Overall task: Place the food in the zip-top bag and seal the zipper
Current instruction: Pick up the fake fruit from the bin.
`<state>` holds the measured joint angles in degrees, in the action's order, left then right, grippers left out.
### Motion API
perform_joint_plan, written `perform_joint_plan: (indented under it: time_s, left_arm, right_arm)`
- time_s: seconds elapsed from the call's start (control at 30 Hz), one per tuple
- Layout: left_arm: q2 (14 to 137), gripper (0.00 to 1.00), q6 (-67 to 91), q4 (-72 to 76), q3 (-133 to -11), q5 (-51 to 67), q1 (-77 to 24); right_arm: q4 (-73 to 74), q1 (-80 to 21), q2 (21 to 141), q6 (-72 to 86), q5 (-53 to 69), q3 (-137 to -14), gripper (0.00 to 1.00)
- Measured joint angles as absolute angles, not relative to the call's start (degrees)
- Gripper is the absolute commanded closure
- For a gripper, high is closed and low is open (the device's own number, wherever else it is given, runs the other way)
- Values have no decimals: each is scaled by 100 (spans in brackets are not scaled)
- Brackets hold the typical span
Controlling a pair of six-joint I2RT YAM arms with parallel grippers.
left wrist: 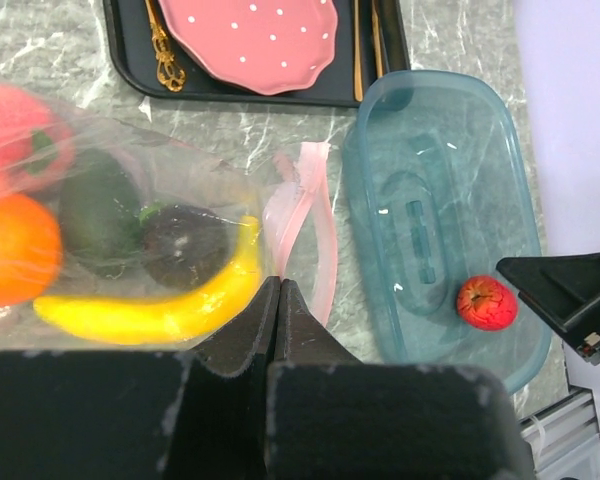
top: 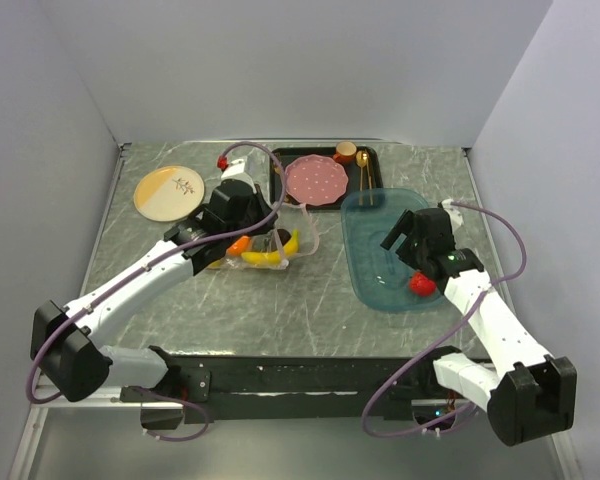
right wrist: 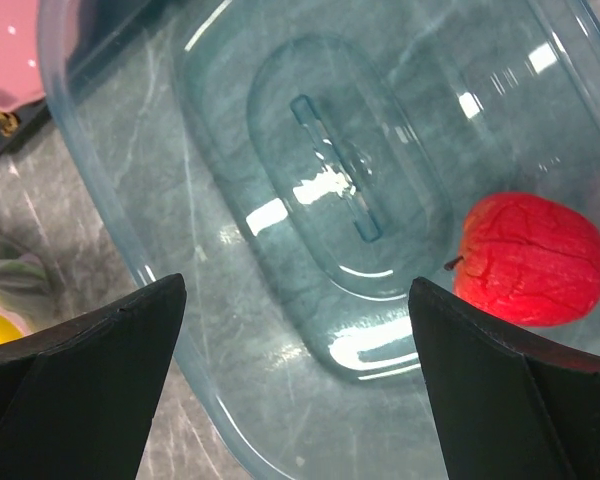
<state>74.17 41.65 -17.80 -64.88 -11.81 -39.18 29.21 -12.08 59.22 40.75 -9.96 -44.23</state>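
The left hand [left wrist: 278, 290] is clenched, its two fingertips pressed together on the near edge of the zip-top bag [left wrist: 180, 170], right beside the mouth. The zipper [left wrist: 305, 200], a pale pink strip, loops loosely just beyond the fingertips and lies on the bench [top: 310, 310] between the bag and the blue tray [left wrist: 520, 200]. Inside the clear plastic, closest to the fingers, a yellow banana [left wrist: 150, 315] lies along the bag's near side. Behind it sit two dark fruits [left wrist: 185, 245], an orange [left wrist: 15, 250] farther left, and a red-pink piece [left wrist: 15, 135] at the far left corner. The bag rests left of the bench's centre.

The right hand [right wrist: 296, 290] is released, its jaws spread wide above the blue tray and holding nothing. A red fruit [right wrist: 525, 260] lies on the tray floor by the right finger, at the tray's near right end. The finger does not touch it.

Beyond the bag, at the far side of the bench, a black tray [top: 278, 170] carries a pink dotted plate [top: 315, 180], gold cutlery [top: 364, 170] and a small cup [top: 346, 152]. To the far left lies a round cream-and-orange plate [top: 168, 192]. A small red piece [top: 223, 160] sits on the left arm's wrist, between that plate and the black tray.
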Motion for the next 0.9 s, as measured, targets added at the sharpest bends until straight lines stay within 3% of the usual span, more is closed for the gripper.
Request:
perform_joint_plan:
  time_s: [0.9]
  left_arm:
    - [7360,99,4128,-1702,-6407,-1028,-3918]
  right_arm:
    - [3494,-1111,6532,3760,-1129,-4735,0]
